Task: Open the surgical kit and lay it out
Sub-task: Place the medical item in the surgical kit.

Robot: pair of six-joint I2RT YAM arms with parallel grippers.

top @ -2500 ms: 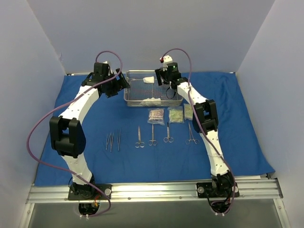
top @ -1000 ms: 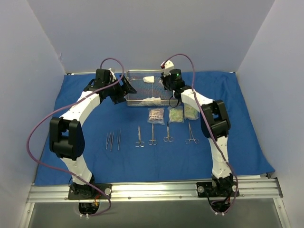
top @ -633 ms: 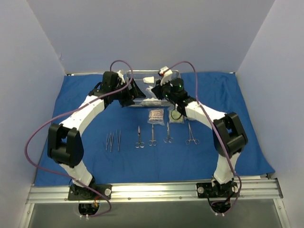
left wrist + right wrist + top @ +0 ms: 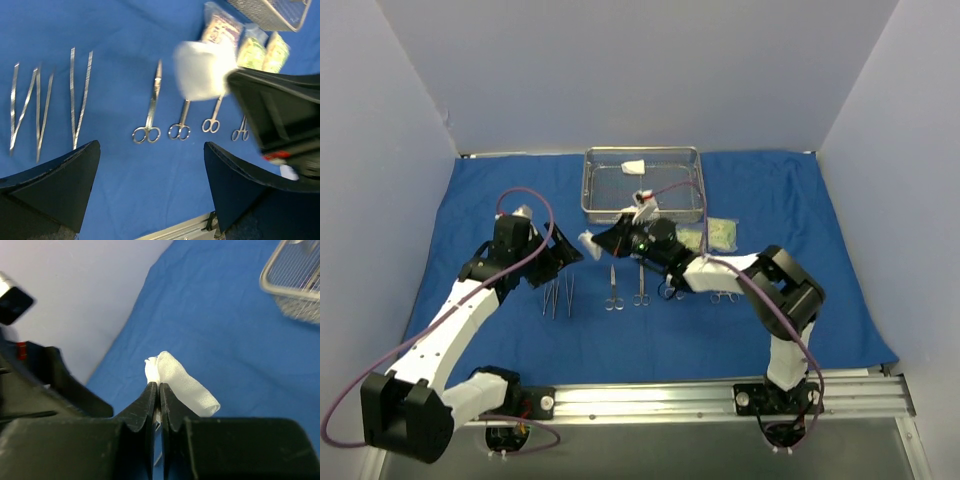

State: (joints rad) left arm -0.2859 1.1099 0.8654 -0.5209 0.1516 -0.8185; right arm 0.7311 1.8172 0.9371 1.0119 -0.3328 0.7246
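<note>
The blue drape (image 4: 500, 190) lies spread flat. At the back stands the wire-mesh tray (image 4: 692, 190) with white gauze pads (image 4: 633, 167) inside. My right gripper (image 4: 600, 240) is shut on another gauze pad (image 4: 186, 384), held above the drape left of the packets; the left wrist view shows that held gauze pad (image 4: 202, 70) too. My left gripper (image 4: 563, 262) hangs open and empty just left of it, over the tweezers (image 4: 80, 95). Scissors (image 4: 150, 107) and forceps (image 4: 723, 295) lie in a row. Clear packets (image 4: 720, 233) sit in front of the tray.
White walls close in the left, back and right sides. An aluminium rail (image 4: 640, 400) runs along the near edge, carrying both arm bases. The right arm reaches leftward low across the row of instruments.
The right gripper has carried a gauze pad out of the tray, toward the near left. The left arm has drawn back from the tray, down over the tweezers.
</note>
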